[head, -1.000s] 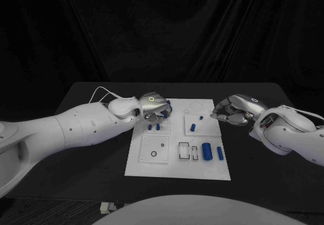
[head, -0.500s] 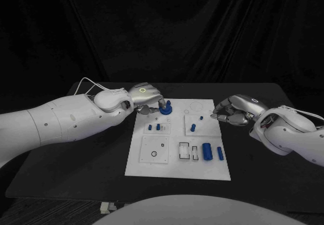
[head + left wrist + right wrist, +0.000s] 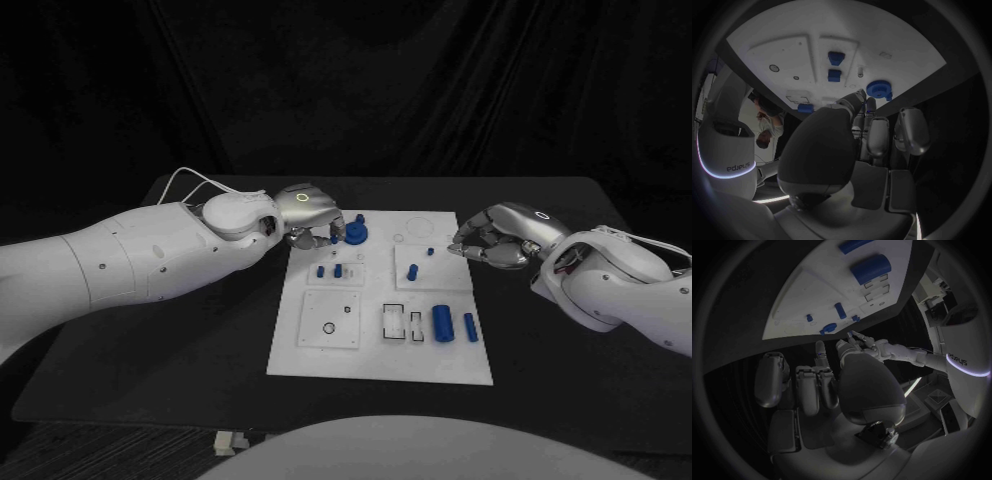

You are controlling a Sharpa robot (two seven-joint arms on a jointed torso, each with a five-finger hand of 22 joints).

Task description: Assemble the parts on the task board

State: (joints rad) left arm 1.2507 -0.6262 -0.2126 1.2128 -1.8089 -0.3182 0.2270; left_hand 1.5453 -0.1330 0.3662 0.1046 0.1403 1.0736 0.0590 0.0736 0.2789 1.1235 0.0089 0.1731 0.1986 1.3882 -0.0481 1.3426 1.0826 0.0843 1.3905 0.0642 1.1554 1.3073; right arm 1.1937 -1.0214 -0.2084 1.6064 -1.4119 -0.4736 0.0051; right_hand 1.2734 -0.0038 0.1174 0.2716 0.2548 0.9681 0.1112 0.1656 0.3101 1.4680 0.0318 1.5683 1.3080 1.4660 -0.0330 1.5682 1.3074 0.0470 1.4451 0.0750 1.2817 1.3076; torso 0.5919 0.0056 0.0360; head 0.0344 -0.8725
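Note:
The white task board (image 3: 382, 355) lies mid-table. A blue gear (image 3: 355, 237) stands on its far left corner, also seen in the left wrist view (image 3: 878, 89). My left hand (image 3: 309, 218) hovers just left of the gear, fingers (image 3: 859, 100) pinched near it and holding a small blue peg. Short blue pegs (image 3: 338, 270) stand in the block below the gear, and another peg (image 3: 413, 271) stands to the right. A thick blue cylinder (image 3: 443, 323) and a slim one (image 3: 470, 327) lie on the board's right side. My right hand (image 3: 490, 238) hangs at the board's right edge, fingers curled in, empty.
Black-outlined slots (image 3: 394, 322) and a small ring (image 3: 329, 328) mark the board's near half. The black table (image 3: 202, 330) is bare on both sides of the board. My left forearm (image 3: 144, 265) reaches across the table's left part.
My left hand has drawn back to the left off the board's far corner, uncovering the blue gear, which stays standing there. The right hand has not moved.

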